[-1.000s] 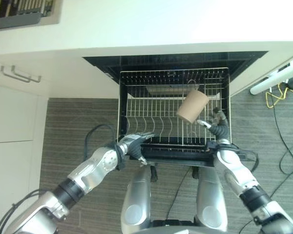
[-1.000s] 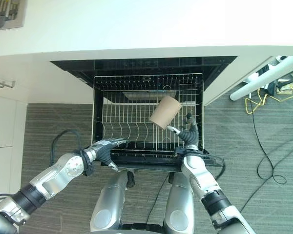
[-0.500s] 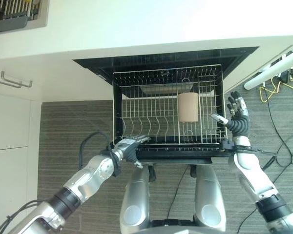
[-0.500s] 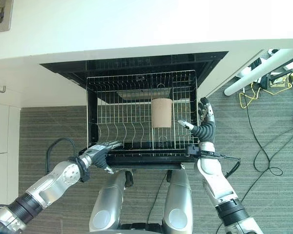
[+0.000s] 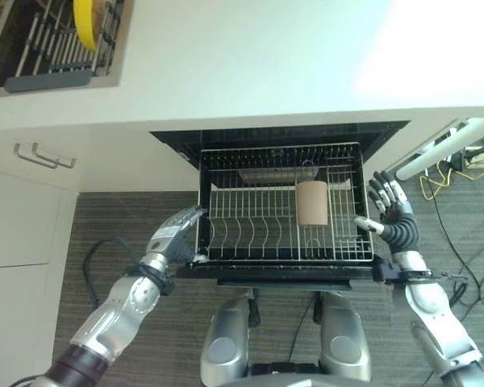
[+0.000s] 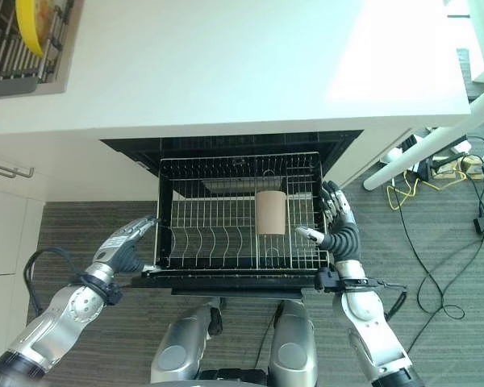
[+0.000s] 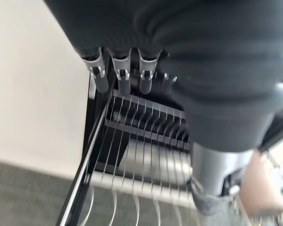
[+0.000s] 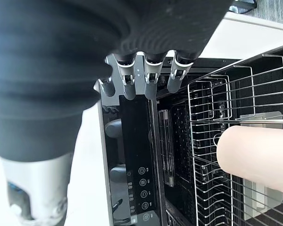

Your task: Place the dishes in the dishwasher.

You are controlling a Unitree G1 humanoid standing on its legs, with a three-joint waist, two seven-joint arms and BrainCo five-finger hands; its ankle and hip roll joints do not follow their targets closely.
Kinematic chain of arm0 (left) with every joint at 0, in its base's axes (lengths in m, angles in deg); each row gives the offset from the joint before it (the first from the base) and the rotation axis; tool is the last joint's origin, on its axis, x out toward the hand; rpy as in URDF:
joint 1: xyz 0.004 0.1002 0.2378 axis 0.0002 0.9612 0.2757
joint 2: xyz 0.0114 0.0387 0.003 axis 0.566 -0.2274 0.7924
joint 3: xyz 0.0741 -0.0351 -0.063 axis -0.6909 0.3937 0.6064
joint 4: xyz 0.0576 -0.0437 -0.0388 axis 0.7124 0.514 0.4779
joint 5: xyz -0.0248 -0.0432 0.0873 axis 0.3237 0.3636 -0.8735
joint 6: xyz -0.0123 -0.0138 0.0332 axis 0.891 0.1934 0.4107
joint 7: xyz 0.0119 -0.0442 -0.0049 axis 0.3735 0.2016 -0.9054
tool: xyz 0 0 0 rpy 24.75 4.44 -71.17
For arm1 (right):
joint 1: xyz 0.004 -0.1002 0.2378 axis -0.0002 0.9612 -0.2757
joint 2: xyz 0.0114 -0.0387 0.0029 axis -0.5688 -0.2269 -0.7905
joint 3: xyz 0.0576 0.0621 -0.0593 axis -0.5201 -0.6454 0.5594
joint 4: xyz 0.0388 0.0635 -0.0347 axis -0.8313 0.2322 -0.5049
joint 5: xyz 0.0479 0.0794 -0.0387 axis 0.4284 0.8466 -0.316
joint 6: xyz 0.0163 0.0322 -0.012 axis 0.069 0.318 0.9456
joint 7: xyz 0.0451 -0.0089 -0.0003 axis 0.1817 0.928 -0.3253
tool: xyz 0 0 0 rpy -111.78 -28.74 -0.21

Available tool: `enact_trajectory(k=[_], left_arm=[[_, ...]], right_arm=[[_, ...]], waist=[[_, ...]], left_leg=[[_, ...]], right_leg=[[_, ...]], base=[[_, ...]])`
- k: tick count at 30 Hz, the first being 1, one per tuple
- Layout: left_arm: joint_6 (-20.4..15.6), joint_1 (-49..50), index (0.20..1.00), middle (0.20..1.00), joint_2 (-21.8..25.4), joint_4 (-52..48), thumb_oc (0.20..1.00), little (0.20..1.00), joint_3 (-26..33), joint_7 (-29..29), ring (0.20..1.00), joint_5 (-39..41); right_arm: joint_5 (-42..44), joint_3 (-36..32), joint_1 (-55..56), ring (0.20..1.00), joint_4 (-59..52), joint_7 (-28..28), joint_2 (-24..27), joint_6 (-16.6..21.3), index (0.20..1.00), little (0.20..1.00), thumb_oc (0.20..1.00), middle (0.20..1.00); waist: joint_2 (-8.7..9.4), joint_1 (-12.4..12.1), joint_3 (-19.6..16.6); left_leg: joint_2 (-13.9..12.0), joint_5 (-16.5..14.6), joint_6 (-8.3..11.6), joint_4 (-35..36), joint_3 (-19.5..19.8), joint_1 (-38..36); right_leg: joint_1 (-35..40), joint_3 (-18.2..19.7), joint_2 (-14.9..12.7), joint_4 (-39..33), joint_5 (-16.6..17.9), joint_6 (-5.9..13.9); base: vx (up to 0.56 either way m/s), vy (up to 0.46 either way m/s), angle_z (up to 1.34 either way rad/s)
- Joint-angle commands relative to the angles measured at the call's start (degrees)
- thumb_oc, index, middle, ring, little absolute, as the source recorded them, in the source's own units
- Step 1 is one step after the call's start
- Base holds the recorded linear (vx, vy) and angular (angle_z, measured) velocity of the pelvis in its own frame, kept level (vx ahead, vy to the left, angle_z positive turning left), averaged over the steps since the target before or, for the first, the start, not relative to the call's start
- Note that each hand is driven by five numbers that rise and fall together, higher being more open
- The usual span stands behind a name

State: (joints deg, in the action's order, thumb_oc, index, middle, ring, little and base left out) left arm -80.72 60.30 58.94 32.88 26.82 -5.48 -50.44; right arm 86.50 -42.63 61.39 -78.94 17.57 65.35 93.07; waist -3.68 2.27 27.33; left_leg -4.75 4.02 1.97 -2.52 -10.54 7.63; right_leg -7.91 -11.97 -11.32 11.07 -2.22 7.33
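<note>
Right hand (image 5: 391, 216) stands just outside the right side wall of the pulled-out wire rack (image 5: 282, 205), fingers spread and straight, thumb pointing inward toward the rack, holding nothing. Its wrist view shows the fingers extended past the dark ribbed cover, with the rack's wires and the beige cup (image 8: 257, 157) beyond them and no contact.

Left hand (image 5: 176, 232) sits at the rack's front left corner, fingers straight and relaxed, reaching along the left wall. Whether the tips touch the wire cannot be determined. It holds nothing.

The cup (image 5: 311, 201) rests inside the rack, in its right half, lying on its side on the tines, clear of both hands. The rack is drawn out of the black dishwasher opening (image 5: 278, 134) beneath the white countertop (image 5: 250, 60).

Away from the rack, at the far left of the countertop, a drying rack (image 5: 60, 44) carries a yellow dish (image 5: 87, 20).

Judgement: the cup's placement appears complete, and both hands are free. The step in hand reads as the interval between loads. The yellow dish appears to be the remaining item. Fetching it would call for one arm to rise clear of the rack wall and over the countertop edge, then reach well left. That dish stands on edge between the drying rack's bars, so a pinch on its rim would be needed.
</note>
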Motion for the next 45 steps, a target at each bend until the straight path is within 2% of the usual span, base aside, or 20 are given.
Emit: enact_trajectory(k=[1,6,8,11,12,13,15,16,19,22,26,30,32,33,37,40,42,44,45], left_arm=[[-5.49,1.55,1.0,1.0,1.3,-4.19,1.0,1.0,4.74,-3.93,1.0,-2.48],[-9.1,5.63,1.0,1.0,-1.55,-6.56,1.0,1.0,10.9,-6.39,1.0,-0.67],[-12.78,6.92,1.0,1.0,-3.53,-7.1,1.0,1.0,13.51,-8.25,1.0,4.36],[-20.71,7.63,1.0,1.0,-7.94,-7.26,1.0,1.0,16.41,-9.15,1.0,18.41],[-28.36,6.86,1.0,1.0,-11.04,-6.78,1.0,1.0,17.15,-12.42,1.0,23.1],[-29.03,6.8,1.0,1.0,-11.17,-6.7,1.0,1.0,17.18,-12.58,1.0,23.41],[-33.8,6.07,1.0,1.0,-13.29,-7.22,1.0,1.0,17.64,-12.63,1.0,26.88],[-38.23,5.51,1.0,1.0,-15.1,-7.38,1.0,1.0,17.78,-11.62,1.0,31.57],[-43.28,4.24,1.0,1.0,-17.2,-6.89,1.0,1.0,17.39,-10.94,1.0,35.2],[-47.51,2.64,1.0,1.0,-19.92,-6.09,1.0,1.0,16.9,-7.59,1.0,42.05],[-48.57,1.17,1.0,1.0,-22.12,-6.73,1.0,1.0,16.53,-3.88,1.0,47.41],[-46.59,1.19,1.0,1.0,-22.09,-6.73,1.0,1.0,16.91,-2.67,1.0,48.95],[-43.45,1.75,1.0,1.0,-21.75,-7.19,1.0,1.0,17.36,1.33,1.0,50.01],[-41.59,2.05,1.0,1.0,-20.86,-7.17,1.0,1.0,17.63,5.31,1.0,50.5],[-40.37,1.56,1.0,1.0,-18.98,-5.96,1.0,1.0,17.55,8.31,1.0,49.79],[-39.64,0.93,1.0,1.0,-17.48,-5.75,1.0,1.0,17.4,9.46,1.0,47.76],[-38.67,0.56,1.0,1.0,-16.3,-6.01,1.0,1.0,17.38,10.86,1.0,47.69],[-38.56,0.5,1.0,1.0,-15.9,-6.57,1.0,1.0,17.16,10.47,1.0,46.59],[-38.45,0.31,1.0,1.0,-15.78,-6.73,1.0,1.0,16.93,10.6,1.0,46.6]], right_arm=[[0.92,-2.1,-0.28,1.0,-4.28,2.9,-1.68,1.33,1.0,1.0,1.0,1.0],[1.33,-4.17,2.39,1.0,-5.61,4.93,-3.1,-1.34,1.0,1.0,1.0,1.0],[1.61,-5.23,3.24,1.0,-5.95,6.14,-3.94,-0.89,1.0,1.0,1.0,1.0],[3.8,-6.26,3.52,1.0,-7.04,9.35,-5.62,0.68,1.0,1.0,1.0,1.0],[3.65,-6.35,2.77,1.0,-7.47,10.84,-6.61,2.51,1.0,1.0,1.0,1.0],[3.72,-6.35,2.74,1.0,-7.5,10.96,-6.64,2.55,1.0,1.0,1.0,1.0],[3.59,-6.45,2.2,1.0,-8.22,12.62,-7.06,3.55,1.0,1.0,1.0,1.0],[2.52,-6.41,1.86,1.0,-8.89,14.22,-7.36,4.9,1.0,1.0,1.0,1.0],[-0.09,-5.86,0.83,1.0,-9.8,15.6,-7.52,7.0,1.0,1.0,1.0,1.0],[-0.35,-5.03,-0.96,1.0,-10.33,15.75,-8.08,9.42,1.0,1.0,1.0,1.0],[-1.92,-3.73,-3.32,1.0,-11.86,13.17,-9.46,11.81,1.0,1.0,1.0,1.0],[-1.25,-4.11,-3.84,1.0,-12.44,11.69,-9.82,11.48,1.0,1.0,1.0,1.0],[-1.84,-5.21,-3.36,1.0,-13.3,12.19,-9.87,10.78,1.0,1.0,1.0,1.0],[-0.31,-6.15,-2.98,1.0,-13.44,13.17,-9.72,9.95,1.0,1.0,1.0,1.0],[3.1,-5.83,-3.63,1.0,-12.05,17.99,-10.29,10.95,1.0,1.0,1.0,1.0],[2.64,-5.45,-4.64,1.0,-10.7,17.11,-10.6,11.17,1.0,1.0,1.0,1.0],[2.27,-5.68,-4.83,1.0,-10.06,17.92,-10.91,11.69,1.0,1.0,1.0,1.0],[3.58,-6.04,-4.95,1.0,-9.52,19.12,-9.92,11.92,1.0,1.0,1.0,1.0],[3.83,-6.31,-4.83,1.0,-9.37,19.39,-9.68,12.1,1.0,1.0,1.0,1.0]], waist=[[1.61,-0.29,-6.28],[1.67,-0.38,-11.68],[1.85,-0.68,-13.6],[2.45,-1.15,-15.64],[2.99,-1.58,-17.3],[3.01,-1.56,-17.34],[3.47,-1.75,-18.39],[3.68,-1.99,-19.25],[3.91,-2.02,-20.34],[4.0,-2.19,-21.37],[3.86,-2.47,-22.25],[3.59,-2.58,-22.43],[3.58,-2.68,-22.22],[3.69,-2.71,-21.65],[3.52,-3.05,-20.38],[3.39,-3.27,-19.96],[3.25,-3.42,-19.92],[3.57,-3.95,-20.06],[3.57,-3.63,-20.13]], left_leg=[[0.06,-6.16,0.03,-3.06,-1.83,-2.19],[-0.03,-6.03,0.49,0.03,-1.99,-6.73],[0.01,-6.06,0.58,1.16,-1.7,-8.58],[-0.18,-6.29,0.83,3.37,-1.31,-11.84],[-0.44,-6.04,1.13,4.49,-1.07,-12.92],[-0.46,-6.02,1.16,4.6,-1.04,-13.05],[-0.69,-5.93,1.51,5.35,-1.0,-13.99],[-0.76,-5.79,1.82,6.36,-0.81,-14.82],[-0.85,-6.04,2.12,6.9,-0.32,-15.48],[-0.71,-6.16,2.04,7.08,0.2,-15.87],[-0.1,-6.6,1.73,7.36,0.57,-16.5],[0.4,-6.84,1.25,7.35,0.94,-16.74],[1.52,-7.24,0.04,7.26,1.78,-16.7],[2.97,-7.65,-1.49,7.17,3.09,-16.59],[5.22,-8.09,-3.1,7.11,5.73,-16.39],[5.49,-8.06,-3.25,7.07,5.03,-16.33],[5.4,-7.79,-3.4,6.85,4.54,-15.93],[5.05,-7.56,-2.75,6.78,3.61,-15.95],[4.74,-7.54,-2.67,6.83,3.29,-15.97]], right_leg=[[2.56,-1.43,-0.77,-3.0,-0.36,1.95],[6.23,-2.07,-0.36,-5.42,-0.11,2.17],[7.87,-2.35,-0.05,-6.12,-0.24,2.07],[10.74,-3.14,0.19,-7.44,-0.51,2.19],[11.79,-3.63,0.41,-8.69,0.03,2.07],[11.92,-3.68,0.43,-8.81,0.07,2.07],[12.87,-4.18,0.47,-9.78,0.43,2.1],[13.68,-4.64,0.63,-10.85,0.81,2.18],[14.5,-4.84,1.1,-11.74,1.07,2.16],[14.89,-4.9,1.27,-11.94,1.21,1.96],[15.55,-5.02,0.92,-12.56,1.64,2.25],[15.52,-4.82,0.81,-11.64,1.19,2.34],[14.65,-4.03,0.46,-7.99,0.94,2.65],[12.66,-2.86,-0.21,-3.44,1.73,3.41],[9.4,-0.63,-1.33,0.72,3.37,3.71],[8.89,-0.73,-1.09,1.19,3.7,3.83],[9.11,-0.47,0.71,1.35,2.03,3.58],[10.01,-3.17,-0.69,-1.06,3.18,3.4],[10.29,-2.56,-0.27,-2.5,2.59,3.39]], base=[[0.05,0.001,0.11],[0.07,0.012,0.03],[0.05,-0.001,-0.01],[0.01,-0.04,0.09],[-0.02,-0.059,0.12],[-0.04,-0.068,0.07],[-0.02,-0.056,0.02],[-0.03,-0.064,0.01],[-0.02,-0.032,0.06],[0.01,0.007,0.11],[0.04,0.048,0.03],[0.05,0.092,0.01],[0.03,0.207,0.03],[-0.01,0.185,0.05],[-0.05,0.137,0.07],[-0.06,0.04,0.01],[-0.06,-0.008,-0.24],[-0.02,-0.051,-0.3],[-0.01,-0.066,-0.21]])
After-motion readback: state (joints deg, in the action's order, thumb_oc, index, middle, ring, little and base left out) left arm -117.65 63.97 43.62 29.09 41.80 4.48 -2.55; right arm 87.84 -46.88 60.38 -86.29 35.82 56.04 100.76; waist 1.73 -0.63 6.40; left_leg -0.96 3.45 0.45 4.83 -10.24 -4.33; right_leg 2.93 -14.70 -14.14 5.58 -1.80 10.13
